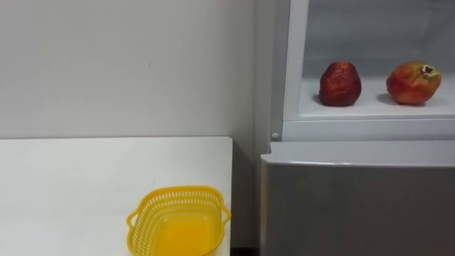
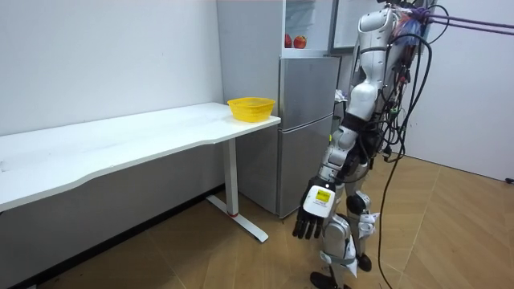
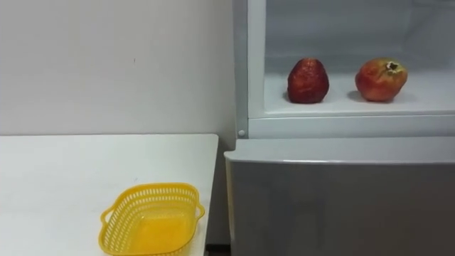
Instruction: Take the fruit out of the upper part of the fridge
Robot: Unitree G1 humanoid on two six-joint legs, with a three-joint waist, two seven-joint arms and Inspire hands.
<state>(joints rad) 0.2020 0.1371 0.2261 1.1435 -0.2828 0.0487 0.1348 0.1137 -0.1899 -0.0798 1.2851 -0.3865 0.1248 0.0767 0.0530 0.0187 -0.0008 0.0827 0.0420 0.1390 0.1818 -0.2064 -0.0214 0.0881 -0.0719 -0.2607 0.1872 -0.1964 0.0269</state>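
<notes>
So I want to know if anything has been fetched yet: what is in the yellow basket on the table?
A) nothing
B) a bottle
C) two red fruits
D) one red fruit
A: the yellow basket sits empty on the white table, while the dark red fruit and the pomegranate both lie on the open upper fridge's shelf.

The left robot hand (image 2: 317,210) hangs low, fingers relaxed

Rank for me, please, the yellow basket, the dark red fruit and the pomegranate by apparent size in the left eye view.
1. yellow basket, though it is nearest the camera.
2. pomegranate and dark red fruit: they look alike, so unranked.
</notes>
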